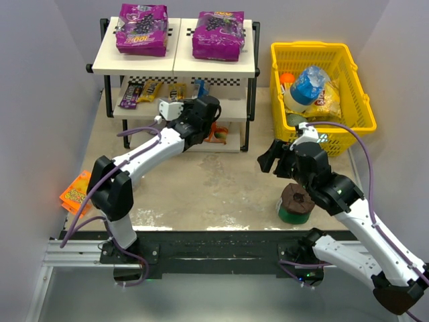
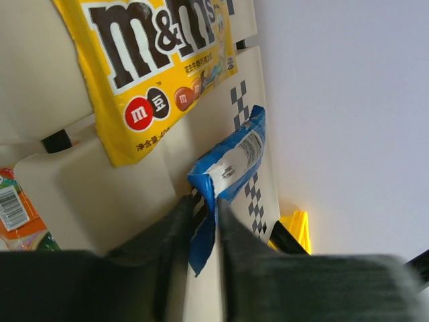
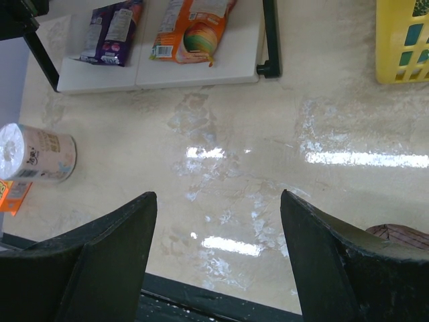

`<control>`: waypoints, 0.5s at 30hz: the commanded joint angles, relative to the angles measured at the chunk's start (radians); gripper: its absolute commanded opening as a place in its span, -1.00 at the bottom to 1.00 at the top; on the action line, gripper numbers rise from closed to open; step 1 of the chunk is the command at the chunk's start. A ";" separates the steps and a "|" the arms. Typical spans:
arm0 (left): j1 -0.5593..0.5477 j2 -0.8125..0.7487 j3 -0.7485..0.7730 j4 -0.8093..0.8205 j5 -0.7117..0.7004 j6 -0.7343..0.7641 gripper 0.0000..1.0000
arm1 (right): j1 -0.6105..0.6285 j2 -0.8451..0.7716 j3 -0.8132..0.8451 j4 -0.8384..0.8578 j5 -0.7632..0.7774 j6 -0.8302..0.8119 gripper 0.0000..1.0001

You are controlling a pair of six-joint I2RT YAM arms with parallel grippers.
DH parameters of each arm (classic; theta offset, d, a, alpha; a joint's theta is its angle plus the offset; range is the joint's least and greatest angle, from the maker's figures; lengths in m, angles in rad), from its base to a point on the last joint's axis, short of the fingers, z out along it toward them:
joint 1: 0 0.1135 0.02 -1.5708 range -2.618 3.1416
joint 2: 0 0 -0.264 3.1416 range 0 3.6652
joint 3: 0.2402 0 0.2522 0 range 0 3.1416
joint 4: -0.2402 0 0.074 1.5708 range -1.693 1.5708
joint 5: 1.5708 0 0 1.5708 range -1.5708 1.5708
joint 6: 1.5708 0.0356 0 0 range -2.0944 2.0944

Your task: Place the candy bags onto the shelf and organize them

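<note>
The shelf [image 1: 175,62] stands at the back centre. Two large purple bags [image 1: 142,28] [image 1: 218,35] lie on its top board. On the middle board lie a dark-purple bag [image 1: 129,96] and a yellow bag [image 1: 151,88]. My left gripper [image 1: 203,102] reaches into the middle tier. In the left wrist view it [image 2: 204,204] is shut on the end of a blue bag [image 2: 231,157], beside the yellow M&M's bag [image 2: 154,67]. An orange bag [image 3: 191,30] and a dark-purple bag [image 3: 107,30] lie on the bottom board. My right gripper [image 1: 269,161] [image 3: 218,201] is open and empty above the table.
A yellow basket [image 1: 355,80] at the back right holds a blue-capped bottle [image 1: 307,84] and a yellow bag. A brown-and-green round object [image 1: 296,203] sits by the right arm. A flat orange box [image 1: 75,192] lies at the left edge. A paper roll [image 3: 37,154] lies on the table.
</note>
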 commanded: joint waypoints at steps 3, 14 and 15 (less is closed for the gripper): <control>0.004 -0.025 0.031 0.006 -0.025 0.028 -0.25 | -0.003 -0.017 0.036 -0.006 0.029 -0.003 0.56; -0.011 -0.148 -0.064 0.051 0.053 0.111 -0.11 | -0.004 0.016 0.047 -0.019 0.052 -0.001 0.55; -0.016 -0.159 -0.072 0.060 0.056 0.126 -0.11 | -0.003 0.036 0.050 -0.023 0.053 0.002 0.54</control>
